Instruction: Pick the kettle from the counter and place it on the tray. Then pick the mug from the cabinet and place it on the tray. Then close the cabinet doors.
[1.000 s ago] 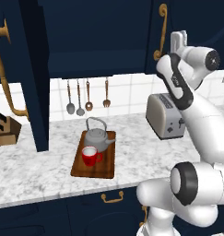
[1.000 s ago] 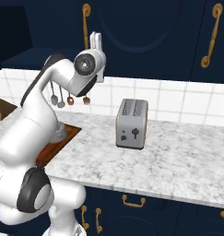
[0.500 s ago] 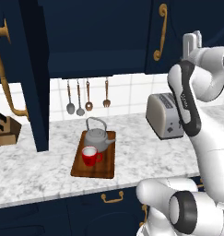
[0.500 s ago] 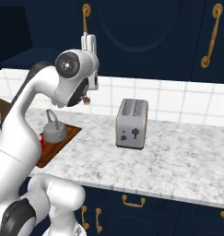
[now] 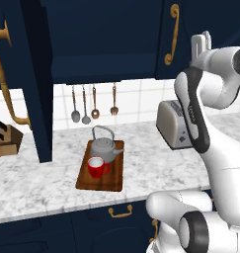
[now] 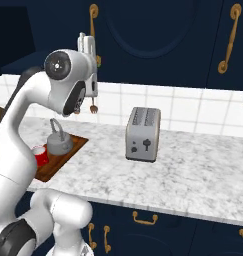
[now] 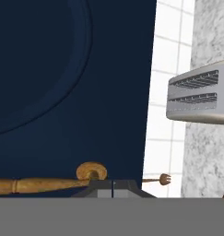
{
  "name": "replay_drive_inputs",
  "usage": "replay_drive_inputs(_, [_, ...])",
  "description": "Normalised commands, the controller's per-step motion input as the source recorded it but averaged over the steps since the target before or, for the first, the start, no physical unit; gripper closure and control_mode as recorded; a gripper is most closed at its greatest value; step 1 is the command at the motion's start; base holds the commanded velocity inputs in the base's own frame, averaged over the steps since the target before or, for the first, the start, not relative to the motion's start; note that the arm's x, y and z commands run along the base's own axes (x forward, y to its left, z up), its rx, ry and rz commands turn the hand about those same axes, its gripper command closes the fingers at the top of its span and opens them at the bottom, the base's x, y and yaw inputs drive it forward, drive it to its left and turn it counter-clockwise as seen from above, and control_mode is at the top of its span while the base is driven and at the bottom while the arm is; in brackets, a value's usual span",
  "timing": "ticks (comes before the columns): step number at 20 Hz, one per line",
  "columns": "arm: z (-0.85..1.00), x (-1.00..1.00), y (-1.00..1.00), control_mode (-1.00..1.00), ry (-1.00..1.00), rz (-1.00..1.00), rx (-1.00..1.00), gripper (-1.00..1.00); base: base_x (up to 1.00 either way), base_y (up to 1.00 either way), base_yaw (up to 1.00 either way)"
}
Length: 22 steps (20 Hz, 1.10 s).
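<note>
With the squat grey metal kettle (image 5: 105, 148) and small red mug (image 5: 96, 167) both on the brown wooden tray (image 5: 101, 174), I have swung my hand (image 7: 113, 184), fingertips pressed together, up short of the already shut navy cabinet door's brass handle (image 7: 44, 183).

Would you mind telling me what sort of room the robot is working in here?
Most likely a home kitchen, rendered: a marbled stone counter carries a silver toaster, utensils hang on the white tiled wall, and navy cabinets with brass handles sit above.
</note>
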Motion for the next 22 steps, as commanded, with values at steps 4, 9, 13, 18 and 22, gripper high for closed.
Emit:
replay_drive_inputs(4, [0.03, -0.61, 0.98, -1.00, 0.00, 0.01, 0.00, 1.00, 0.00, 0.00, 0.00])
replay_drive_inputs(9, [0.04, -0.87, 1.00, -1.00, 0.00, 0.04, 0.00, 1.00, 0.00, 0.00, 0.00])
replay_drive_inputs(13, [-0.07, -0.88, 1.00, -1.00, -0.01, 0.07, -0.04, 1.00, 0.00, 0.00, 0.00])
replay_drive_inputs(18, [-0.26, -0.76, 0.98, -1.00, -0.11, 0.08, -0.02, 1.00, 0.00, 0.00, 0.00])
replay_drive_inputs(22, [-0.08, -0.51, 0.51, -1.00, 0.00, 0.16, -0.06, 1.00, 0.00, 0.00, 0.00])
